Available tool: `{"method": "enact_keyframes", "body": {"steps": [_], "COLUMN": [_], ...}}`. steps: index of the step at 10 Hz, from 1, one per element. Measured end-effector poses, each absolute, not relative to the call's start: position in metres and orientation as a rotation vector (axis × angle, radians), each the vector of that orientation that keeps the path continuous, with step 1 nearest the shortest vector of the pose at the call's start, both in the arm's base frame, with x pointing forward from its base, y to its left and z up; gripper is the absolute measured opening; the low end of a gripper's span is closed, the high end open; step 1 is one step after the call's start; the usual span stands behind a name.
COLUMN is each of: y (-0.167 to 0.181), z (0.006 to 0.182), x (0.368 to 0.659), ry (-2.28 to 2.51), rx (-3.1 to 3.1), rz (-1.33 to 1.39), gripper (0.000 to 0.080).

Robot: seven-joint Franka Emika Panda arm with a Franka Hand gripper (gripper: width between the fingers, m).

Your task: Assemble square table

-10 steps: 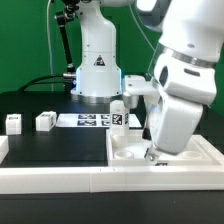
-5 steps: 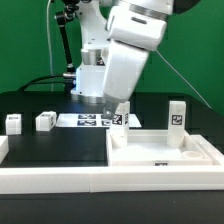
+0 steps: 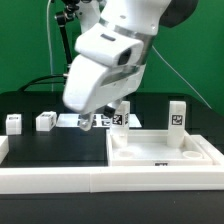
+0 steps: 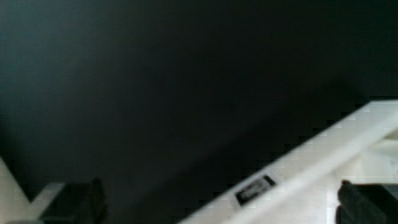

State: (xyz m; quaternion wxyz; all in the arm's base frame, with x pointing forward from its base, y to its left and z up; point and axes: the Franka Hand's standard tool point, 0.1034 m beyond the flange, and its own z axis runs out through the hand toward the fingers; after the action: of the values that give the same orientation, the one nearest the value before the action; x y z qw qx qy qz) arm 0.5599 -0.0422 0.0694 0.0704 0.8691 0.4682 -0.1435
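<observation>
The square table top is a white tray with a raised rim at the exterior view's right. One white leg stands upright at its far right corner. Another leg stands at the top's far left corner, partly hidden by my arm. Two small legs lie on the black table at the left. My gripper hangs over the table left of the top, open and empty. In the wrist view my gripper shows dark fingertips wide apart above the top's tagged rim.
The marker board lies flat behind my gripper near the robot base. A long white border rail runs along the front, with another piece at the left edge.
My arm has swung from over the table top's right side up and to the exterior view's left. The upright leg at the far right corner, hidden before, now shows.
</observation>
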Motion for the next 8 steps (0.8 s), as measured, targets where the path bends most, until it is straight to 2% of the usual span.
{"method": "enact_keyframes", "body": {"steps": [4,8], "y": [-0.084,-0.084], "z": [0.054,0.061], "x": [0.527,0.532], "ry": [1.046,0.742], "rx": [2.744,2.818], "rz": [-0.481,-0.431], "gripper": [0.0649,0.0649]}}
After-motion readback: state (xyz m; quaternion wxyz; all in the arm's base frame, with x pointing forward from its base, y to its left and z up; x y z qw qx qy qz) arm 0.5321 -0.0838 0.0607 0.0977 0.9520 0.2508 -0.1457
